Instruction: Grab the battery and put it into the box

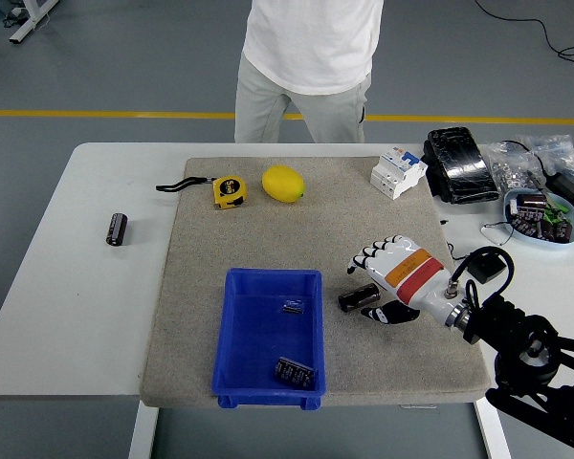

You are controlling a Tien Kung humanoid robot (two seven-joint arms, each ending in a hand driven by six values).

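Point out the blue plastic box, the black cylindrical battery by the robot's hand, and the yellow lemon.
blue plastic box (237, 337), head view, bare floor.
black cylindrical battery (357, 297), head view, middle of its side.
yellow lemon (283, 184), head view, centre of its skin.

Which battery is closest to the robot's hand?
The black battery on the mat, just right of the blue box, lies right at the right hand. The other battery lies far left on the bare table.
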